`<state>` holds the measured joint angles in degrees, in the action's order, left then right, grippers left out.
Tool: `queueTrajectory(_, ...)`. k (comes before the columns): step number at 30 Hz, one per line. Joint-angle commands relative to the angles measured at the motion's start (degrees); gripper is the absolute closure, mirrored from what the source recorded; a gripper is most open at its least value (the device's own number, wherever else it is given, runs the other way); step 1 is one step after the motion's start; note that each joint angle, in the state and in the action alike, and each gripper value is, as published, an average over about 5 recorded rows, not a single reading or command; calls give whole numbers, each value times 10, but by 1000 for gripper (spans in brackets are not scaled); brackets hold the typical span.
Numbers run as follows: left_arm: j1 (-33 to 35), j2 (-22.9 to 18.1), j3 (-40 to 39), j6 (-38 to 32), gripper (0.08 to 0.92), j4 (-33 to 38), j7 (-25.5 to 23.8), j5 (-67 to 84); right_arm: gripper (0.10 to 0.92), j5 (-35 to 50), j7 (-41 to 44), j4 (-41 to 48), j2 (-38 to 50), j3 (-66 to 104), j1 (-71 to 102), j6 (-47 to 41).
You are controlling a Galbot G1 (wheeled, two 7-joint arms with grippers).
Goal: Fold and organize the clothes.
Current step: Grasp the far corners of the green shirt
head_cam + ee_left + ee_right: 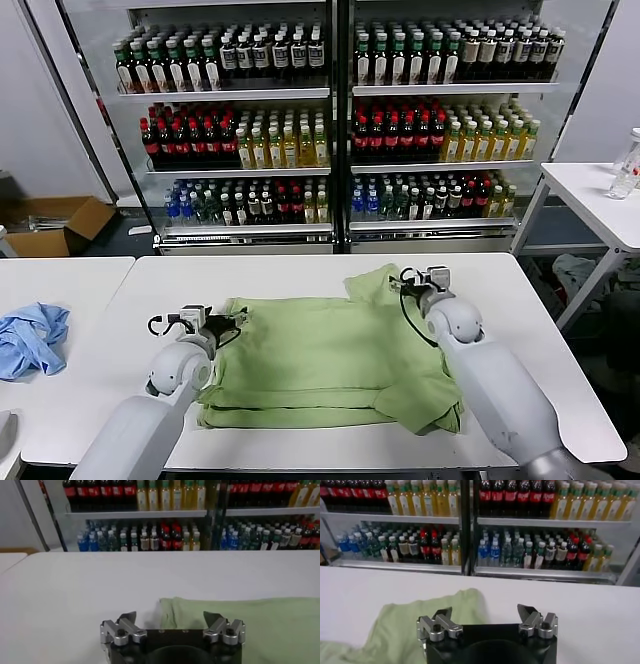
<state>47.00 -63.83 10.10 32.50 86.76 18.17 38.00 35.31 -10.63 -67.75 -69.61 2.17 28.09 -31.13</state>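
While both metal tools, left (232,322) and right (405,283), stand spread, the soft green shirt (320,365) lies folded, rumpled.

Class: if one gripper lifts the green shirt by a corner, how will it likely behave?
The green shirt lies flat with soft folds and a rumpled sleeve, so it will probably drape and sag, not stay stiff. Its layered lower edge suggests folds may slip open. It looks thin, likely light.

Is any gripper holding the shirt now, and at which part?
Nothing is held. The left gripper is open at the shirt's far left corner; the right gripper is open by a sleeve.
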Motion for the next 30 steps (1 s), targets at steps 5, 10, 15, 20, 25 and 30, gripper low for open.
queueTrajectory(5,-28,-10,-17,0,402,-40,-7,-7,353,-13,13,90,-32,-19,-45,-9)
queueTrajectory(10,-26,-22,-12,4,549,-40,-7,1,500,-7,24,72,-28,-24,-34,-19)
queueTrajectory(15,-19,-25,-3,-1,688,-27,-12,18,639,8,28,44,-17,-26,-25,-15)
queueTrajectory(20,-3,-15,9,-27,818,1,-34,39,786,21,33,1,-3,-22,-12,7)
queueTrajectory(25,22,0,32,-57,910,41,-52,71,908,27,36,-41,14,-10,4,30)
queueTrajectory(30,52,13,62,-74,913,93,-57,111,919,39,32,-104,35,16,36,40)
